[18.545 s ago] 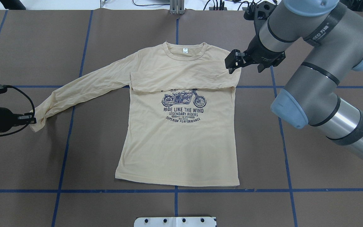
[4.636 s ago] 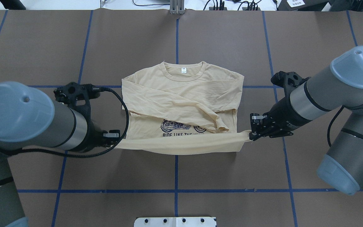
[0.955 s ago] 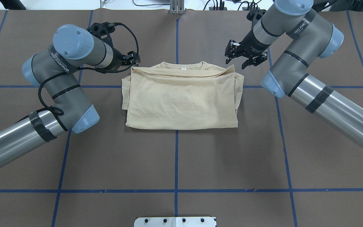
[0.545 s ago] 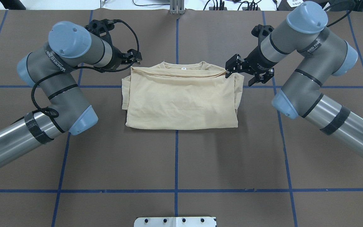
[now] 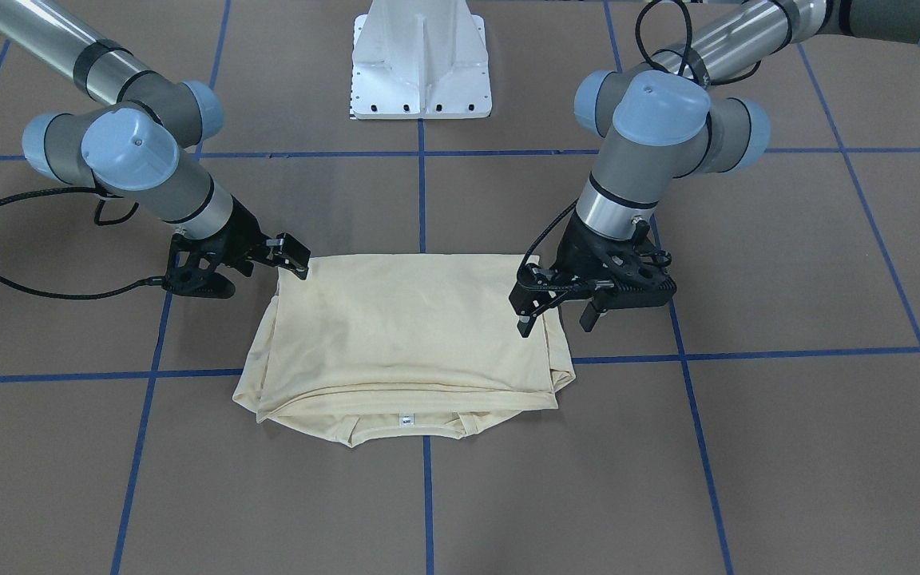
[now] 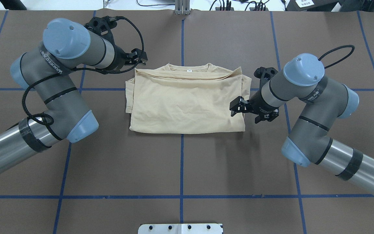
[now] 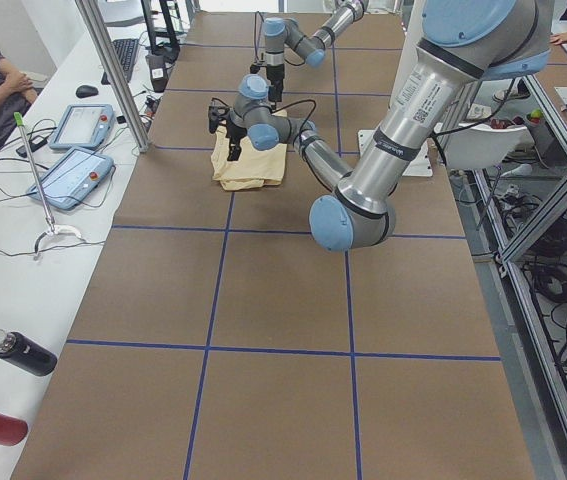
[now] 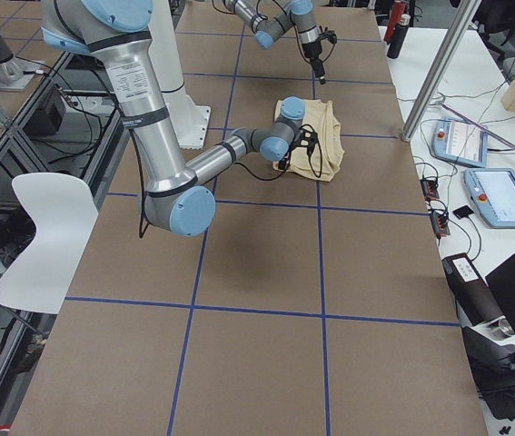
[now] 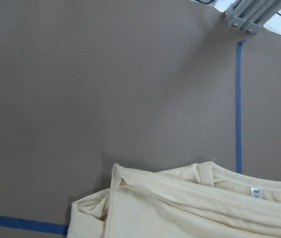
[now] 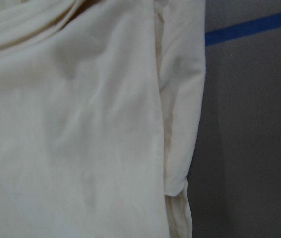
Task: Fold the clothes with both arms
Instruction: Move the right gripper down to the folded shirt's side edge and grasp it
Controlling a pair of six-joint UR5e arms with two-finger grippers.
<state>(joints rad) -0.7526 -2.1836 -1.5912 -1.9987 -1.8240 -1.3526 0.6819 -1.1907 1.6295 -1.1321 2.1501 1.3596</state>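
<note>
brown-covered table [image 6: 115, 162] crossed by blue tape lines [image 6: 239, 196] carries the cream-yellow long-sleeved t-shirt [image 6: 187, 104], folded into a rectangle at its centre with the print hidden and the small white neck label [image 6: 189, 69] showing at the far edge. left gripper [image 6: 140, 58] hovers by the shirt's far left corner, fingers spread, holding nothing. right gripper [image 6: 244, 117] hangs over the shirt's right edge toward the near corner, jaws wide and empty; its wrist view shows the layered side folds close below
</note>
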